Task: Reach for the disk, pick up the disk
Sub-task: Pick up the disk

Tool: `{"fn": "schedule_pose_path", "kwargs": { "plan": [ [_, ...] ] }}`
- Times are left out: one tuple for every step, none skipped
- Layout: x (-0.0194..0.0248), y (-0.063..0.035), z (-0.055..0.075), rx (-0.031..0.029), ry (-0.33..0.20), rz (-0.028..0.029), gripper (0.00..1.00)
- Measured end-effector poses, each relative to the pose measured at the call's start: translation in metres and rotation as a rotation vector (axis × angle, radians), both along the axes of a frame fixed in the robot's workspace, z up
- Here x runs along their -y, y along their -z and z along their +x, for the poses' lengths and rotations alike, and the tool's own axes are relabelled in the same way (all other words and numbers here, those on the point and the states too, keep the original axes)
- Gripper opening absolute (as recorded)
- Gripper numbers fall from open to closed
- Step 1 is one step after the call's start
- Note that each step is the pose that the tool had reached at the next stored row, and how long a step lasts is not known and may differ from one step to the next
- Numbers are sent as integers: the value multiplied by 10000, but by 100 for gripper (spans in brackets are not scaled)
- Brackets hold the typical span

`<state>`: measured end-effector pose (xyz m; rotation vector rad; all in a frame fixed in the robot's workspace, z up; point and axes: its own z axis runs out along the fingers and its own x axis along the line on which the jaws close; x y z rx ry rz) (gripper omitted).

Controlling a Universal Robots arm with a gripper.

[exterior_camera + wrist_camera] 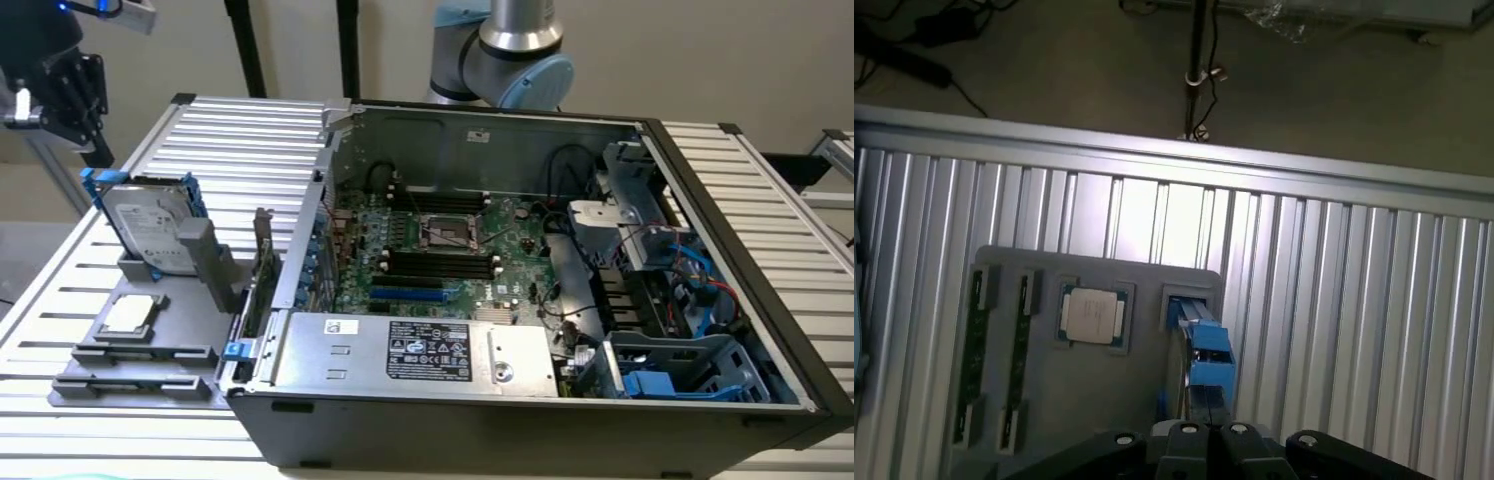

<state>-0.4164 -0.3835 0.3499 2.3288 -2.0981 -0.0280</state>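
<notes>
In the exterior view, the gripper hangs up in the air over the slatted table. It has nothing in it. The disk is below the fingers and not touching them. It stands up on its edge in a grey holder, with blue rails around it. A small square chip lies flat in the same holder, just beside the disk. The open computer case sits close to the disk, on the side away from the fingers.

In the wrist view, the camera looks down past the fingers. The two of them look pushed close together, with almost no gap, and nothing is between them. The disk's thin blue top edge points right at the fingers and sits just under them. The chip lies off to one side of the fingers.

What could go wrong? I think fingers this close together cannot fit around the disk. If they came down like this, they would bump its top edge and could knock it over or jam it in its slot. The top edge is thin, so fingers that are a little off to one side could miss it or slide off the smooth blue plastic. A grip that is too loose could drop the disk onto the chip.
</notes>
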Motion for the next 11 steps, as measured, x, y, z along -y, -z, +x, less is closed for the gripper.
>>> {"fn": "schedule_pose_path", "kwargs": {
  "plan": [
    [0, -1, 0, -1, -10, -1, 11],
    [0, -1, 0, -1, -10, -1, 11],
    [0, -1, 0, -1, -10, -1, 12],
    [0, 0, 0, 0, -11, 0, 18],
    [-1, 0, 0, -1, -11, 0, 18],
    [-1, 0, 0, -1, -10, 0, 24],
    [-1, 0, 0, 0, -8, 0, 30],
    [-1, 0, 0, 0, 2, 0, 36],
    [-1, 0, 0, -1, 19, -1, 36],
    [-1, 0, 0, -1, 46, -1, 42],
    [-1, 0, 0, -1, 89, -1, 47]
  ]
}}
